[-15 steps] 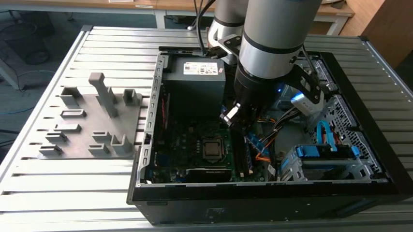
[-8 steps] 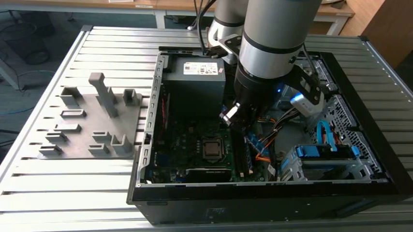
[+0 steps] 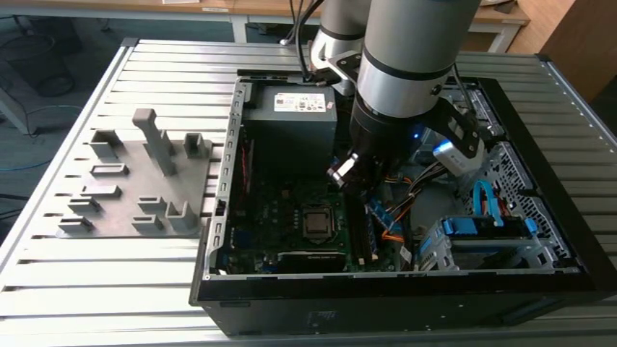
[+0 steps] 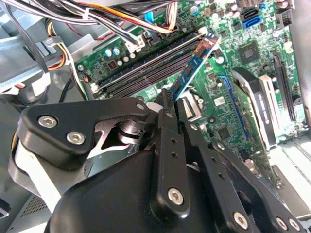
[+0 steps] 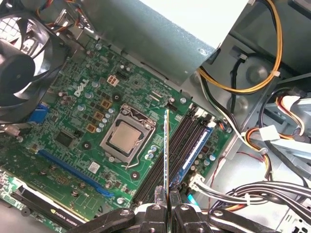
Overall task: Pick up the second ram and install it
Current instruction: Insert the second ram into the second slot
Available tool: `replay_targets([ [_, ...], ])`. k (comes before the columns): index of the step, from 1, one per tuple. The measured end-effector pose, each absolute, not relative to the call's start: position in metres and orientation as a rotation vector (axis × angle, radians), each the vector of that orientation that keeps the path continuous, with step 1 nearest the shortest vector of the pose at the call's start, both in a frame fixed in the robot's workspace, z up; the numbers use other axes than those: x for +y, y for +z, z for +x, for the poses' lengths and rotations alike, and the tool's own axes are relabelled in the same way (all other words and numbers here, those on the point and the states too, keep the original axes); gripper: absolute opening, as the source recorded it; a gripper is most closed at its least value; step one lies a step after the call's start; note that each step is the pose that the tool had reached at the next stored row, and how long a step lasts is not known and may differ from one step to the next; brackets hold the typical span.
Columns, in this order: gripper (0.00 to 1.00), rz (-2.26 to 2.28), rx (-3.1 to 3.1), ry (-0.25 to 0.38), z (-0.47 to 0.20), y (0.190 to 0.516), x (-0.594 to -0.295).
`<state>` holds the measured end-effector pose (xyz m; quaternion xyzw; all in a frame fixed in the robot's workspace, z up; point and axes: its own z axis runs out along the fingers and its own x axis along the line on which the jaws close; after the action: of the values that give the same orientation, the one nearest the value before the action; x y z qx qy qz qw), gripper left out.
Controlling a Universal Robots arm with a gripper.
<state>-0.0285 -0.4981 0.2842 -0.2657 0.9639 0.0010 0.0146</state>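
Jaws clamped on the second ram (image 5: pixel 166 145), which hangs on edge close over the memory slots (image 5: pixel 181 141) and is not yet seated. Beyond it sits the processor (image 5: pixel 127 137), then the fan (image 5: pixel 22 63). I judge pickup done, insertion left.

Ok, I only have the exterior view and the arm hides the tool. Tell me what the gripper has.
Observer: The gripper is shut on the second ram, seen edge-on in the first wrist view.
Operator: Say whether it's seated.
Observer: Not seated. In the second wrist view it stands at an angle to the memory slots, not down in one.
Operator: Report anything close to those slots.
Observer: A bundle of wires hangs just beside them.
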Motion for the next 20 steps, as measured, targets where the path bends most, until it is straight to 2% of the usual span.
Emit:
replay_targets([
  [20,0.14,-0.732,3.025,0.002,-0.0285,0.2840,-0.4981],
])
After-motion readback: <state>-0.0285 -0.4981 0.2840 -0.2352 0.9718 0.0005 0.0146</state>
